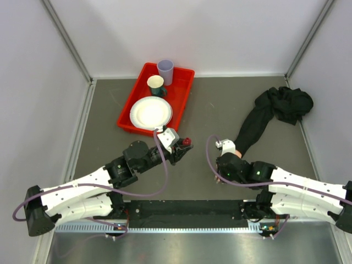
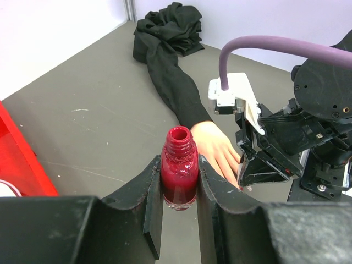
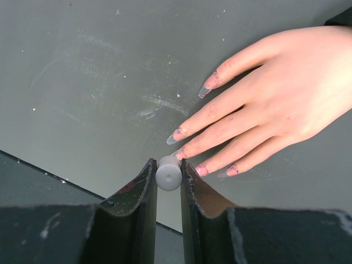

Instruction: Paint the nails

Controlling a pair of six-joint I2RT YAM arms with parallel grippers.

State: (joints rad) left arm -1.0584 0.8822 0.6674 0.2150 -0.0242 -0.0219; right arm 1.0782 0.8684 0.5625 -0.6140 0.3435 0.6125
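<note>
The mannequin hand (image 3: 275,104) lies palm down on the grey table, with its black sleeve (image 1: 258,118) trailing to the back right. Its nails (image 3: 177,135) are long and translucent, with pink-red smears near their bases. My right gripper (image 3: 169,175) is shut on a grey round brush cap (image 3: 168,174), right at the middle finger's nail tip (image 3: 181,153); the brush itself is hidden. My left gripper (image 2: 179,187) is shut on an open red polish bottle (image 2: 179,173), held upright to the left of the hand (image 2: 217,148). In the top view the bottle (image 1: 187,142) is left of the right gripper (image 1: 220,175).
A red tray (image 1: 184,91) at the back left holds a white paper plate (image 1: 150,113), a green cup (image 1: 156,85) and a lilac cup (image 1: 165,71). The sleeve bunches into a black heap (image 1: 286,103) by the right wall. White walls close in the table.
</note>
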